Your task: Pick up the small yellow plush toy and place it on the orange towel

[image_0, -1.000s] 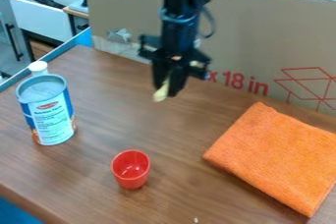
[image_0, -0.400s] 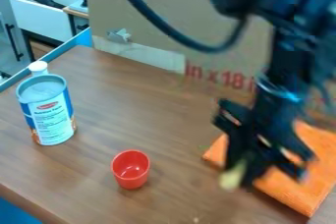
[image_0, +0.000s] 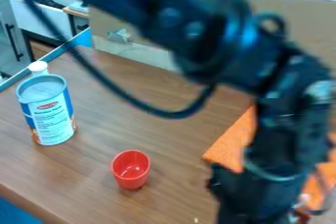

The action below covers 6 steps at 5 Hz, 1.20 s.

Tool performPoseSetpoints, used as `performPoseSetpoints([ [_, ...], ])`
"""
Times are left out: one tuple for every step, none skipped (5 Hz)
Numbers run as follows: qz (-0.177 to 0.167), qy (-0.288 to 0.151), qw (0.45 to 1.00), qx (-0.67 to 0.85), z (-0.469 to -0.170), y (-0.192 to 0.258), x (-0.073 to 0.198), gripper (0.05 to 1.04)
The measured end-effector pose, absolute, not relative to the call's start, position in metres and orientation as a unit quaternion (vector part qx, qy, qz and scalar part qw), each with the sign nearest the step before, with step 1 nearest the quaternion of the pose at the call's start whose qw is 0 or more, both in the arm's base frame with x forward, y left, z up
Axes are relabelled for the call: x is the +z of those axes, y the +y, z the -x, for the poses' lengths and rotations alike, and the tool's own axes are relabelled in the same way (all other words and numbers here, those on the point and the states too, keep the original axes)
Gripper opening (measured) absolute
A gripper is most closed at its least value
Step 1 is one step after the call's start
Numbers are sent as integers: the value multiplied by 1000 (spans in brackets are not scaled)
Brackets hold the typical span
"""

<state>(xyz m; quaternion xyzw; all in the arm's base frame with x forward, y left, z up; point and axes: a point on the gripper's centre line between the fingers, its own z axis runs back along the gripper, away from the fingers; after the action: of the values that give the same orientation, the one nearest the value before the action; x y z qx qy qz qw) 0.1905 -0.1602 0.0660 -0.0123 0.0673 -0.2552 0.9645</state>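
The black gripper (image_0: 253, 196) hangs at the lower right, in front of the orange cloth (image_0: 231, 142) and over the table's near part. Its lower end runs past the bottom edge, so what it holds cannot be told. The arm covers much of the cloth, which lies flat. To the gripper's left a small red cup (image_0: 130, 170) stands upright and open at the top, apart from it.
A blue and white can (image_0: 51, 115) stands at the left, with a white-capped container (image_0: 39, 68) behind it. A cardboard sheet (image_0: 138, 51) borders the wooden table (image_0: 151, 129) at the back. The arm spans the upper middle and right.
The gripper has swung from the back middle to the lower right, nearer the camera, and the arm now covers much of the cloth. Cup and can have stayed put.
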Motion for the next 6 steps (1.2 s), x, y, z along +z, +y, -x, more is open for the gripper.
performPoseSetpoints([
  [-28,129,964,-233,-184,-179,50,264],
  [-48,157,956,-245,-174,-184,28,264],
  [-48,173,952,-250,-179,-191,17,264],
  [-38,172,955,-239,-188,-195,19,305],
  [-21,123,969,-214,-202,-186,37,595],
  [-2,41,982,-185,-211,-181,84,901],
])
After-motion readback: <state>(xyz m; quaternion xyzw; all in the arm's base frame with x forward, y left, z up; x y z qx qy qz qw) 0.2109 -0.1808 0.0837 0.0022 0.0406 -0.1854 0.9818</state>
